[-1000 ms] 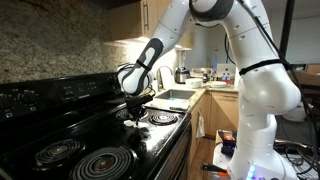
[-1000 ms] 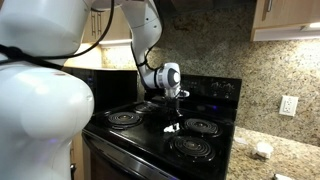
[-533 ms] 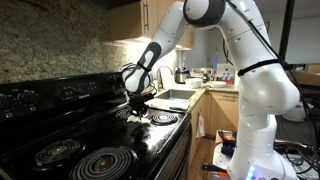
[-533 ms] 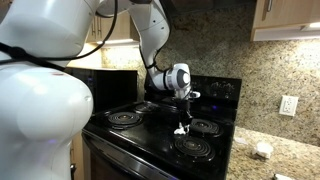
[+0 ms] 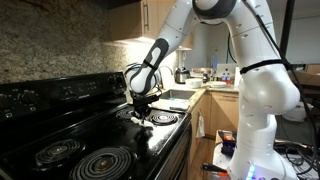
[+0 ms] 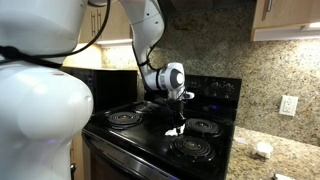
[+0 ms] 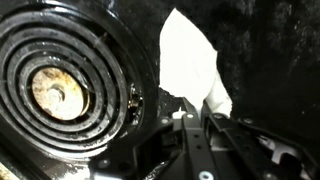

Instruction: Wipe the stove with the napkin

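**Kitchen stove top, white napkin pinched in a robot gripper**

Speckled granite backsplash (image 6: 250,70) and wooden cabinets (image 6: 290,18) behind a glossy black stove (image 6: 150,140), fitted with four coil burners (image 6: 203,126) in dark rings and a raised black control panel (image 5: 60,90) along its back edge.

Near the middle of the stove top, on bare black surface between the burners: small white napkin (image 7: 190,60), thin and wrinkled, wide at one end and narrowing to a point at the other. Spread against the glossy top just beside one coil burner (image 7: 60,90), not over it. Well back from the front edge. Visible in an exterior view only as a small white patch under the fingertips, napkin (image 6: 178,128) low against the stove.

Clamped on that narrow end: gripper (image 7: 198,118), jaws drawn tight together on the paper, pointing down at the stove top.

Above, white jointed arm (image 6: 148,40) reaching in over the front of the stove.

Farther out, steel sink (image 5: 178,97) set in the counter past the stove's far side, and a wall outlet (image 6: 287,105) on the backsplash.
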Controlling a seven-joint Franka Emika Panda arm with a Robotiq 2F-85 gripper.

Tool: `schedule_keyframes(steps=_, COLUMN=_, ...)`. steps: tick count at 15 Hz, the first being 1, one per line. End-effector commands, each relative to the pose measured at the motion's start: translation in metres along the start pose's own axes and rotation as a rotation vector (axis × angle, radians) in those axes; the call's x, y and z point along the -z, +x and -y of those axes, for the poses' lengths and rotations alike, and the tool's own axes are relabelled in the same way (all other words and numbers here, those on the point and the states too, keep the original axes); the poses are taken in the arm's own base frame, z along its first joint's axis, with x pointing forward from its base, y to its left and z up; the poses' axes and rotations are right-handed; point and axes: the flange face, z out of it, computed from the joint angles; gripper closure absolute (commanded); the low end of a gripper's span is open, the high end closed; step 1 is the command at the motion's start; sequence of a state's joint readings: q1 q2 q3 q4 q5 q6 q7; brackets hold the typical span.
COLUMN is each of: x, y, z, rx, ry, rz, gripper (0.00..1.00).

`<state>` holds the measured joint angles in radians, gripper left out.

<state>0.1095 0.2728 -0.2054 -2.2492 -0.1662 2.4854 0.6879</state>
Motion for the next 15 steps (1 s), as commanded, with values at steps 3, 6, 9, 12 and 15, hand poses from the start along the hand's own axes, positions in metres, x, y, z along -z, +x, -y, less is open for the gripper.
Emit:
schedule_keyframes(steps=3, x=-0.028, y=-0.076, z=-0.063, rx=-0.151, ry=-0.027, rz=0.070, gripper=0.92)
schedule_keyframes(steps=6, x=-0.032, y=-0.096, z=-0.088, rx=-0.223, ry=-0.023, rz=0.086, gripper=0.92)
schedule_keyframes(steps=9, x=-0.030, y=-0.114, z=-0.093, rx=-0.217, ry=-0.006, rz=0.101, gripper=0.92)
schedule_keyframes(steps=12, x=-0.026, y=-0.136, z=-0.081, rx=-0.171, ry=0.030, rz=0.108, gripper=0.92)
schedule_keyframes(steps=15, x=-0.020, y=-0.166, z=-0.049, rx=-0.082, ry=0.064, rz=0.114, gripper=0.92)
